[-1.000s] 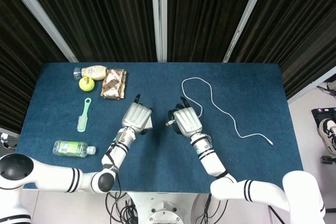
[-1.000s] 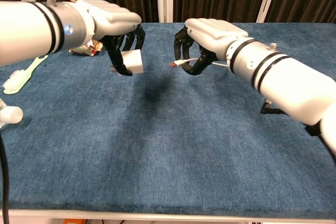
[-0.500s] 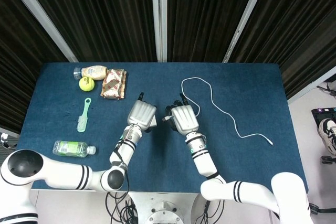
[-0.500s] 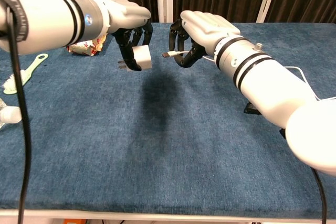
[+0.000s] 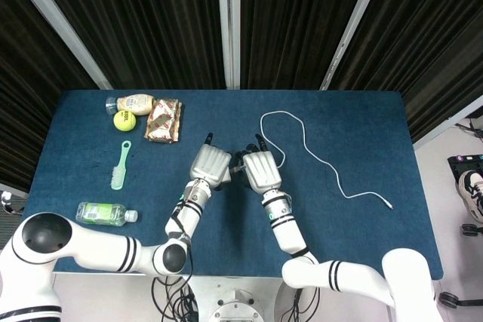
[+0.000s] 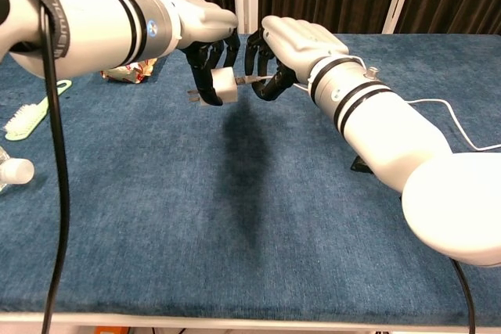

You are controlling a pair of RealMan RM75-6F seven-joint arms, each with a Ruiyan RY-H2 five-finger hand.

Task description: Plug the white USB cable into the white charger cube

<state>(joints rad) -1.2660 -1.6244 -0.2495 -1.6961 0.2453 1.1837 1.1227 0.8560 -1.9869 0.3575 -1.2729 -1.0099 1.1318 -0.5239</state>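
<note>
Charger cube [image 6: 221, 84] and cable plug [image 6: 249, 79], hand-held

White charger cube [image 6: 223, 86]: small, square-bodied, metal prongs projecting toward the left of the chest view. Held above the blue table [image 6: 235, 217] in the dark fingers of the left hand [image 6: 205, 30].

White USB cable [image 5: 321, 157]: thin, long. Plug end [image 6: 249, 80] pinched in the right hand [image 6: 288, 41], level, tip pointing at the cube's facing side and just beside it; whether it touches cannot be told. The remainder trails in loose curves across the table, its small far connector [image 5: 388, 205] lying near the right edge.
</note>
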